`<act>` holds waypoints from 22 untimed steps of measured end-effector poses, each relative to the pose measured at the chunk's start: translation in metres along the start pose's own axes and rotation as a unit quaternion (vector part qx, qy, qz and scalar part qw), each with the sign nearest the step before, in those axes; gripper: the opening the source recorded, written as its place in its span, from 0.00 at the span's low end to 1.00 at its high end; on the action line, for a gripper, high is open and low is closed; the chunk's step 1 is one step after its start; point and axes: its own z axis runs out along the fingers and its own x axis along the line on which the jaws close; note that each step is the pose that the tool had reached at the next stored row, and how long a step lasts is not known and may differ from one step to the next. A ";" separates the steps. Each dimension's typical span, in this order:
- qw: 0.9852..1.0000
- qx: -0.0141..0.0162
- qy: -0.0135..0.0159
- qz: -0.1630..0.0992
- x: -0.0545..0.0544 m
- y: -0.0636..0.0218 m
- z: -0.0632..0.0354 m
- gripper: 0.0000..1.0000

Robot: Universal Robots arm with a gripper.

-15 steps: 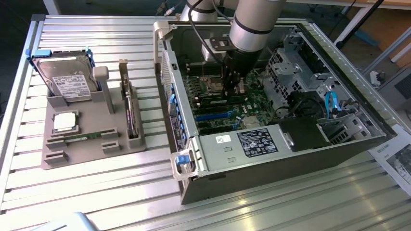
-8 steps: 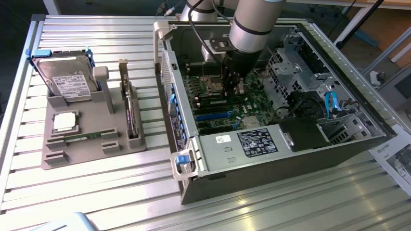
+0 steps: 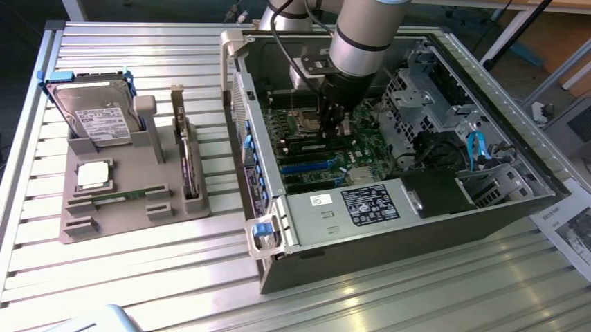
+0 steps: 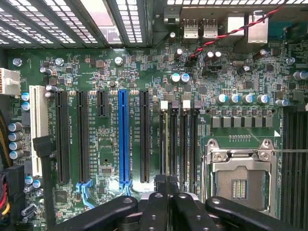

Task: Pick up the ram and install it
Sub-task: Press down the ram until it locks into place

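Down inside the computer case [image 3: 388, 238], my gripper [image 4: 167, 186] hangs pressed together just above the memory slots [image 4: 180, 139], while the ram [image 3: 120, 199] I can make out stands on edge in the grey tray [image 3: 111, 225], well apart outside.

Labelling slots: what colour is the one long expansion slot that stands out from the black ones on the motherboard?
Blue, clearest in the wrist view.

Fingers [image 4: 166, 204] cut off at picture edge; anything held between them hidden.
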 end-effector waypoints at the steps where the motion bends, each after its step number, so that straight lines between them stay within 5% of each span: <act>1: 1.000 0.000 0.000 0.000 0.000 0.0000 0.0000 0.10; 12: 1.000 0.000 0.000 0.000 0.000 -0.0001 -0.0022 0.10; 22: 1.000 0.000 0.006 0.000 0.000 -0.0002 -0.0192 0.10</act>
